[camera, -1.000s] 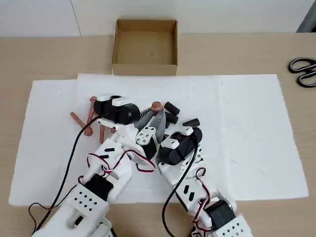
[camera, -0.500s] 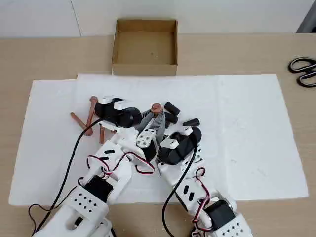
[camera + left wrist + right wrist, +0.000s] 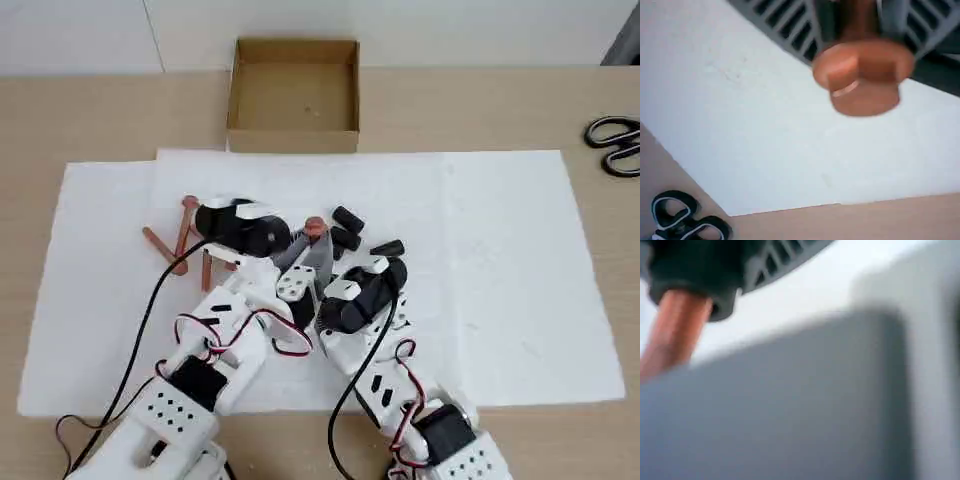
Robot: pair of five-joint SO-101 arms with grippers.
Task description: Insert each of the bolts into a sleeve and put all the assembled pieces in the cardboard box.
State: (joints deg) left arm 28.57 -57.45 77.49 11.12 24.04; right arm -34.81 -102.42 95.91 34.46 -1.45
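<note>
Sinking slightly toward the arms since a second ago, the bolt [image 3: 316, 226] is mid-assembly, and nothing is boxed yet.
Its copper shaft passes through a black sleeve [image 3: 690, 275], so the first insertion looks about made. The left gripper [image 3: 311, 240] is closed narrowly on the bolt just behind the head, above the white sheet [image 3: 500, 280]. Close against it sits the right gripper [image 3: 328, 272]; whether it grips anything I cannot tell. Four loose bolts [image 3: 183, 235] lie just to the left and four loose sleeves [image 3: 346, 238] just to the right. The cardboard box [image 3: 293, 140], well beyond, holds nothing, so by my judgement all five pieces remain to be delivered.
</note>
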